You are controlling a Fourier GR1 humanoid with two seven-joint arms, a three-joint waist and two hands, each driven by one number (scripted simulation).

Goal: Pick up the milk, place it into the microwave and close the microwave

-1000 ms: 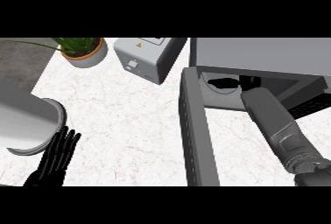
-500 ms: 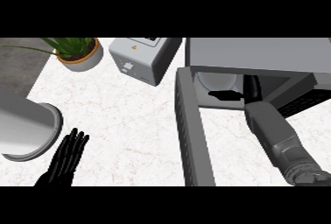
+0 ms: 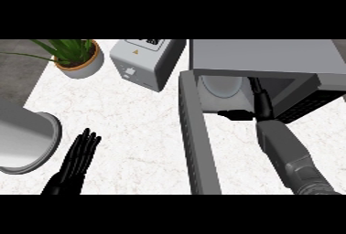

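The microwave (image 3: 270,57) stands at the back right with its door (image 3: 199,146) swung out toward me. My right hand (image 3: 262,103) reaches into the open cavity, fingers straight and thumb pointing left, with nothing visible in it. A pale rounded shape (image 3: 223,87) sits inside the cavity to the left of the hand; I cannot tell whether it is the milk. No milk carton shows plainly anywhere. My left hand (image 3: 76,160) rests open on the counter at the lower left, fingers up.
A grey toaster (image 3: 145,61) stands left of the microwave. A potted plant (image 3: 78,57) is at the back left. A large grey round vessel (image 3: 24,141) lies at the left edge, close to my left hand. White marble counter (image 3: 135,123) lies between.
My right forearm has swung more upright, and the hand has shifted slightly nearer within the microwave's opening. The view has tilted a little. The left hand has moved right, away from the round vessel.
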